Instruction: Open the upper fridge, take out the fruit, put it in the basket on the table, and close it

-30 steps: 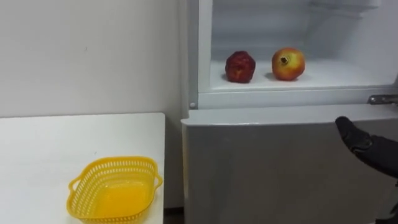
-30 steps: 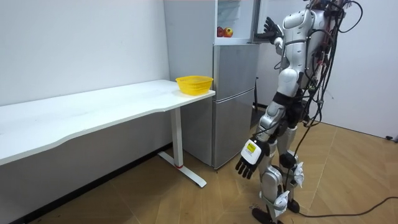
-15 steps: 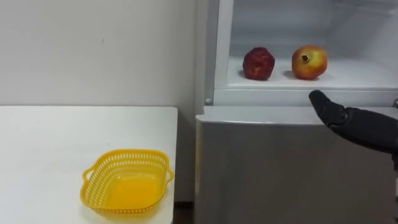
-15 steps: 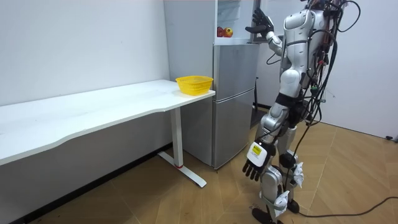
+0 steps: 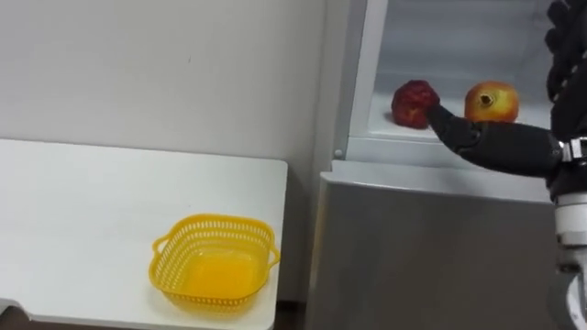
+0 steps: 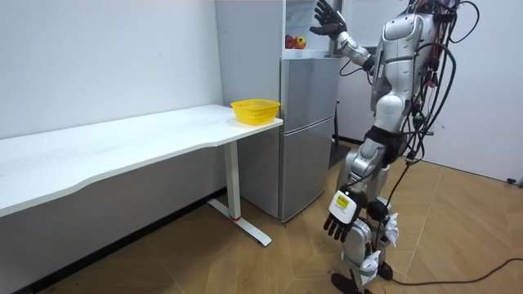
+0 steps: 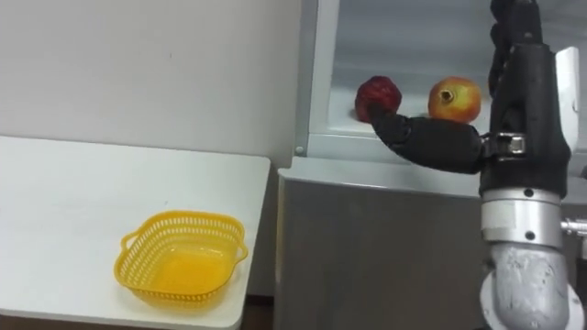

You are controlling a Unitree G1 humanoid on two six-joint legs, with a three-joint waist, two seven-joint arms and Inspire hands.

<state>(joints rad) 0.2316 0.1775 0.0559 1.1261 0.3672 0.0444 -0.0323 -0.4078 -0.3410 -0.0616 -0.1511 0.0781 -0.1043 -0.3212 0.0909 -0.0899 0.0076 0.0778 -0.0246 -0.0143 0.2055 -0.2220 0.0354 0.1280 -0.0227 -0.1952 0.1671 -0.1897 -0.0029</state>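
Red pomegranate [image 5: 415, 101], yellow-red pomegranate [image 5: 492, 99]: both on upper fridge shelf [image 5: 381, 131], not gripped. My right hand [image 7: 530, 87]: open, raised before them. Left hand [image 6: 337, 219]: hanging, relaxed. Yellow basket [image 5: 215, 272]: empty. Retrieval barely begun.

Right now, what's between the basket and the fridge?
Nothing: bare table runs from the yellow basket to its edge beside the fridge, in the left eye view.

Basket [image 5: 214, 220] on table [image 5: 73, 202], fridge [image 5: 431, 247] to its right, pomegranate [image 5: 492, 101] right of other fruit [image 5: 411, 99] inside.
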